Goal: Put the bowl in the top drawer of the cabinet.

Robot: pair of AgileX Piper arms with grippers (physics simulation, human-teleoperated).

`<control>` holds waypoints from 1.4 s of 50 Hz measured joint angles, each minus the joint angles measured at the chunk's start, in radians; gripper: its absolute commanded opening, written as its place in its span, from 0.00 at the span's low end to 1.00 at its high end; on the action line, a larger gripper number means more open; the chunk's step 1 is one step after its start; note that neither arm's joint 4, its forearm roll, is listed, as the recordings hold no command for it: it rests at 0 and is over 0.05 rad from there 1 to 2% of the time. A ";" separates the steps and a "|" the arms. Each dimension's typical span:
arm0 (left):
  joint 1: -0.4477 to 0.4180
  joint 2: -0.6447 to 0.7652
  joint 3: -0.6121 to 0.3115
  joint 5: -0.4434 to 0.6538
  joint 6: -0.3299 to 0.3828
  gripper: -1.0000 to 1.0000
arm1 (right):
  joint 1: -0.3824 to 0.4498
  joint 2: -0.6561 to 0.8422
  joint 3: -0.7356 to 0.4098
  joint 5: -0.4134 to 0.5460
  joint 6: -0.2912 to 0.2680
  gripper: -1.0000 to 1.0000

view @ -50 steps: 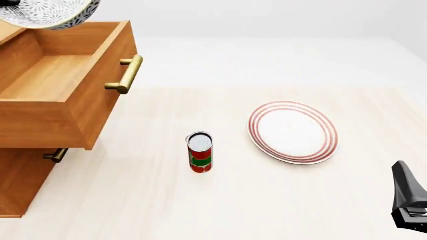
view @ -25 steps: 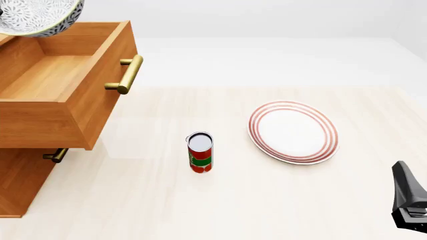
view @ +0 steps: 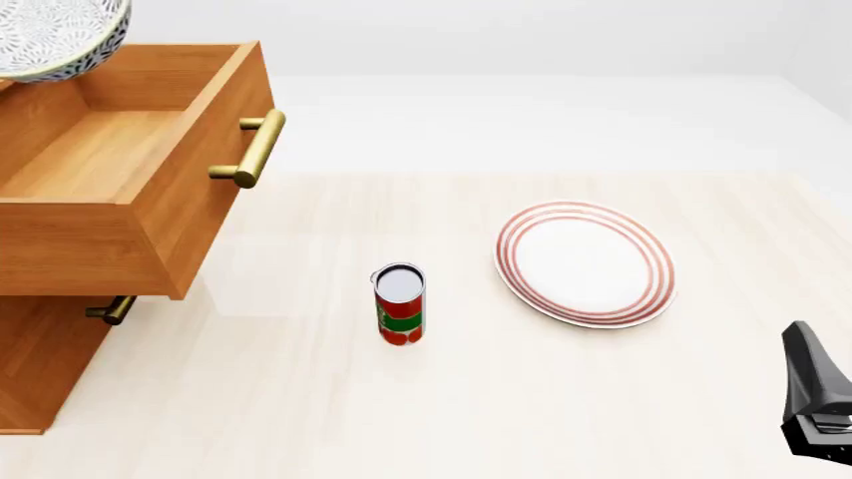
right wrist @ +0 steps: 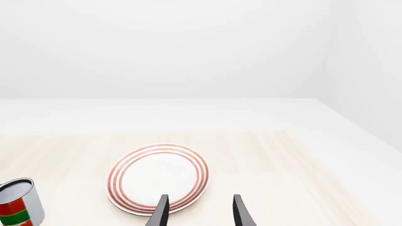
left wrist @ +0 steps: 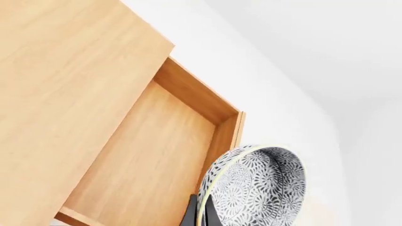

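My right gripper (right wrist: pixel 197 212) shows two slim, dark, tapering fingers (right wrist: pixel 159 212); from the front its body (view: pixel 815 407) is black and angular.

The left gripper (left wrist: pixel 199 214) is closed on the rim of the bowl (left wrist: pixel 254 186), one dark finger on each side of the wall. The right gripper (right wrist: pixel 198 212) is low at the near right, its fingers apart and holding nothing.
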 measured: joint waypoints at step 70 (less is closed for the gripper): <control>0.088 0.113 0.085 -0.076 0.054 0.00 | 0.000 0.000 0.000 0.000 0.000 1.00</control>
